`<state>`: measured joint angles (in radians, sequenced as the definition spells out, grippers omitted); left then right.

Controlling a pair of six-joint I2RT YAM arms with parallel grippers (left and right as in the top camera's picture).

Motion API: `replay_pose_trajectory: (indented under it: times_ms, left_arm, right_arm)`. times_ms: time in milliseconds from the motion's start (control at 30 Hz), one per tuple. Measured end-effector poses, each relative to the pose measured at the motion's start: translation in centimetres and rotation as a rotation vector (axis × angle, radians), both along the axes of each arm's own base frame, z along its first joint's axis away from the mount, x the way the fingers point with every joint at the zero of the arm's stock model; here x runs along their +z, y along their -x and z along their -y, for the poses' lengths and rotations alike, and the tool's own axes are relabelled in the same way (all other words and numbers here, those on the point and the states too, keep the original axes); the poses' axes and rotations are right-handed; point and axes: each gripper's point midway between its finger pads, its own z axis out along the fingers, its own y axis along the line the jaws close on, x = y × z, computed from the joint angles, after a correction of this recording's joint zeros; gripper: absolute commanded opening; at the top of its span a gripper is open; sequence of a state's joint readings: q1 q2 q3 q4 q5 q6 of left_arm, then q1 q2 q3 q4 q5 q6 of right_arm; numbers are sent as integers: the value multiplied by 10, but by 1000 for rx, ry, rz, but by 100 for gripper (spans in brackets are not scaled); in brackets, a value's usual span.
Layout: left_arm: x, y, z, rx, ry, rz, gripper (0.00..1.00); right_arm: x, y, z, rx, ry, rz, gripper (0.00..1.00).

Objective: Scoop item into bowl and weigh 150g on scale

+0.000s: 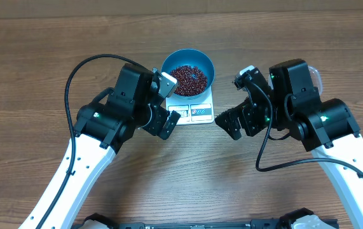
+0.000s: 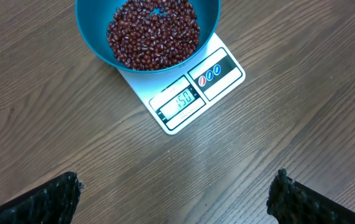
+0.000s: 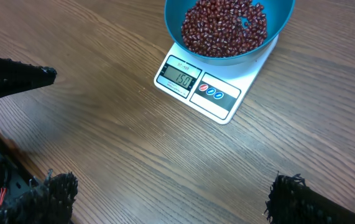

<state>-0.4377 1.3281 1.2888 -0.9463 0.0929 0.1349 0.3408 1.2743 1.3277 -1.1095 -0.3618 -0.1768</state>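
Overhead, the blue bowl (image 1: 188,71) sits on the far half of the white scale (image 1: 198,112), near the middle of the wooden table (image 1: 41,57). A loose heap of dark red-brown beans (image 1: 188,79) covers the bottom of the bowl. The near edge of the scale, with its display (image 2: 180,99) and a small panel of round markings, sticks out from under the bowl toward the arms.

From the left wrist camera the display reads 150, and the right wrist camera shows the same figure. I see no beans lying on the wood around the scale.

The left gripper (image 1: 170,103) hangs just to the left of the scale, and its fingers are spread wide with nothing between them. Both fingers are above the scale's near left corner, and neither touches the bowl or the scale. The right gripper (image 1: 236,100) hangs to the right of the scale, apart from it, also spread wide and holding nothing. Both grippers point inward, facing each other across the scale. In each wrist view only bare wood lies between the dark fingertips, with bowl and scale farther ahead.
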Motion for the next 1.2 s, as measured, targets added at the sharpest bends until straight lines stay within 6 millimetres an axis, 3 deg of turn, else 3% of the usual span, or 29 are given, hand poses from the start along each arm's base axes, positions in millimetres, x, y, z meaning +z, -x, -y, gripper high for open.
replay_pose_trajectory:
  times_ms: [433, 633, 867, 1200]
  left_arm:
    - [0, 0, 0, 0, 0, 0, 100]
    - [0, 0, 0, 0, 0, -1, 100]
    - [-1, 0, 0, 0, -1, -2, 100]
    - [-1, 1, 0, 0, -2, -3, 100]
  right_arm:
    - [0, -3, 1, -7, 9, 12, 100]
    - [20, -14, 1, -17, -37, 202, 100]
    - [36, 4, 13, -41, -135, 507, 100]
    - [12, 41, 31, -83, -267, 814, 100]
